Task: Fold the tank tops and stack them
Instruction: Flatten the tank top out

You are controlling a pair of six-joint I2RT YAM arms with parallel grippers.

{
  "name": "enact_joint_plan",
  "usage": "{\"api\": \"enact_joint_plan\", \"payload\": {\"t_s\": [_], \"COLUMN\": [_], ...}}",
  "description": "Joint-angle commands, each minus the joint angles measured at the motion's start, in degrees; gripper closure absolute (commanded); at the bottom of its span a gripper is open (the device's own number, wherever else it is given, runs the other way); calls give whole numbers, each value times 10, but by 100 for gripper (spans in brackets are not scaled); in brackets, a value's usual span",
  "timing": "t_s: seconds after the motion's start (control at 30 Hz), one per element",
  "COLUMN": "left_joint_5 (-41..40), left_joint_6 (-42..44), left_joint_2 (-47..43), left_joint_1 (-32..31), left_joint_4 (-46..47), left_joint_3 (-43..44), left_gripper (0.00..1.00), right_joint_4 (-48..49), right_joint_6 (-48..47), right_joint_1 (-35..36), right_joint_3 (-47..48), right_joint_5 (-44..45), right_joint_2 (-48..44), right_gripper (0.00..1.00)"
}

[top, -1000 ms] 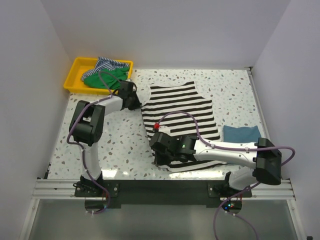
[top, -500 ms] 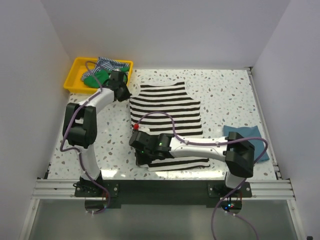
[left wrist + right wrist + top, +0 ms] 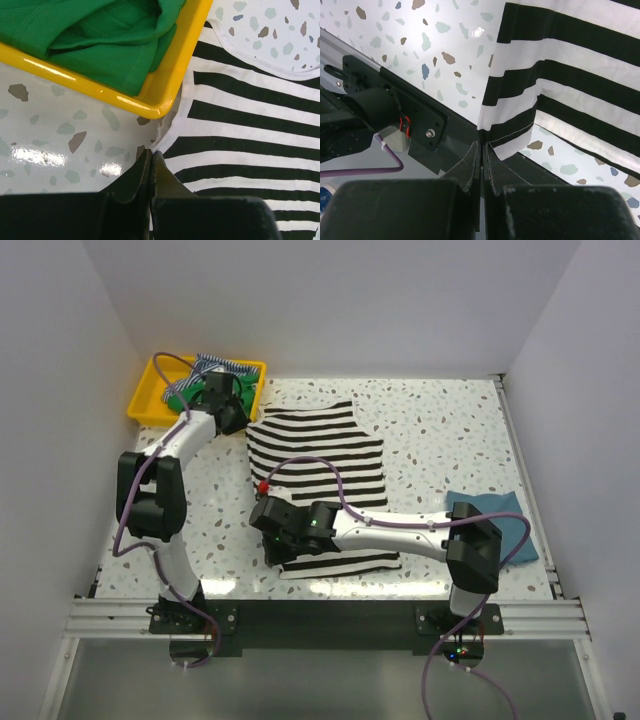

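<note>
Around the middle of the worktop, the black-and-white striped tank top [image 3: 310, 435] lies spread open. Your left tool [image 3: 151, 156] is pinched on its side edge at the underarm, just beside the yellow tray [image 3: 165, 100], and your right tool [image 3: 483, 146] is clamped on the near hem corner. This looks like positioning before the fold — next, let go of that held edge, the right tool first. The stripes lie mostly smooth, with the hem corner lifted.

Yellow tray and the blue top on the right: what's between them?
The black-and-white striped top, lying on the table. The top view shows it.
</note>
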Motion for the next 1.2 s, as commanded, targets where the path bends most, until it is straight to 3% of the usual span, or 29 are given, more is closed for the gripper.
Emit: {"api": "enact_joint_plan", "payload": {"t_s": [0.0,0.27,0.4,0.47,0.5,0.57,0.6,0.63,0.9,1.0,1.17], "left_joint_5": [17,49,121,127,124,111,89,89,97,109,110], "left_joint_6": [14,19,14,6,-2,-10,-12,-12,-9,-6,-6], "left_joint_2": [-11,5,18,28,34,35,28,25,24,32,32], "left_joint_1": [6,6,-1,-7,-8,-8,-8,-7,-4,-5,-5], "left_joint_4": [29,29,62,59,58,56,52,52,56,49,52], "left_joint_3": [11,39,46,61,63,61,52,52,45,49,40], "left_gripper": [100,100,100,100,100,100,100,100,100,100,100], "right_joint_4": [-19,-63,-113,-82,-71,-43,-54,-54,-12,-29,-85], "right_joint_6": [-9,-26,-38,-62,-70,-89,-87,-87,-56,-56,-57], "right_joint_1": [4,8,20,21,29,38,40,37,-58,-65,-81], "right_joint_3": [14,51,71,58,55,44,16,16,-138,-119,-45], "right_joint_5": [18,69,101,76,62,60,91,91,105,124,164], "right_joint_2": [-5,15,10,9,10,7,-21,-31,-142,-128,-58], "right_gripper": [100,100,99,89,74,58,37,34,35,37,50]}}
